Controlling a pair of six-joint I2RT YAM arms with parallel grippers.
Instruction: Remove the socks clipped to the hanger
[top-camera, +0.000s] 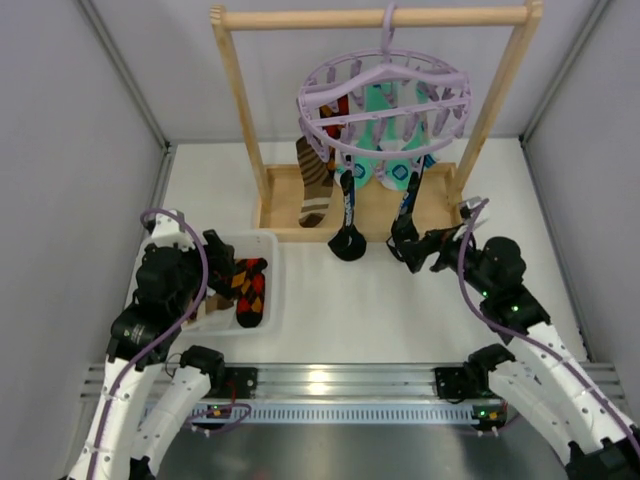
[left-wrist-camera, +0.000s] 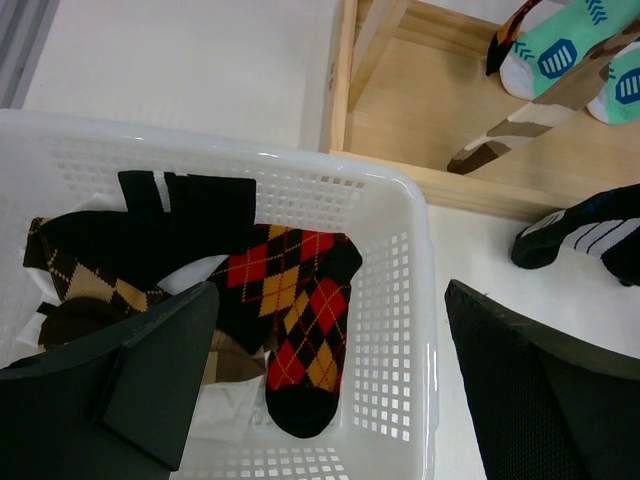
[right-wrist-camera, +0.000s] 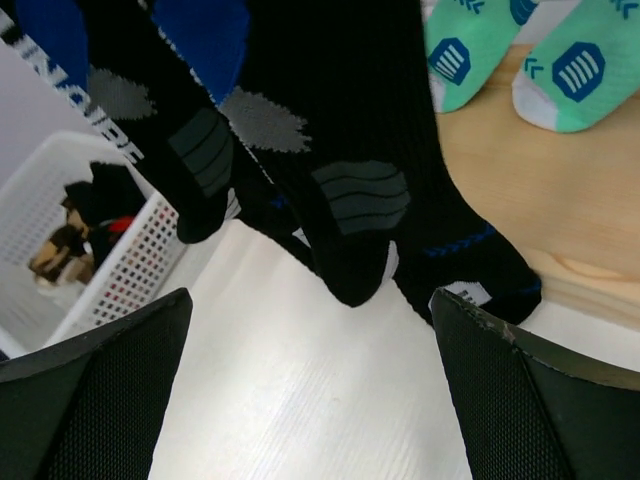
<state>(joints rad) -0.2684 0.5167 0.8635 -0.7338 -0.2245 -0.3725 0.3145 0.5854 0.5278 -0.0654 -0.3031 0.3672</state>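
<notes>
Our left claw (left-wrist-camera: 335, 390) hangs apart over the basket (left-wrist-camera: 415, 300), where several socks (left-wrist-camera: 295, 330) already lie. On the hanger (top-camera: 385, 100), under the wooden rack (top-camera: 300, 17), striped, black and mint ones hang clipped, so most work is left. Our right claw (right-wrist-camera: 310, 380), jaws apart, faces the black pair (right-wrist-camera: 340, 200), the rack's post close by.
</notes>
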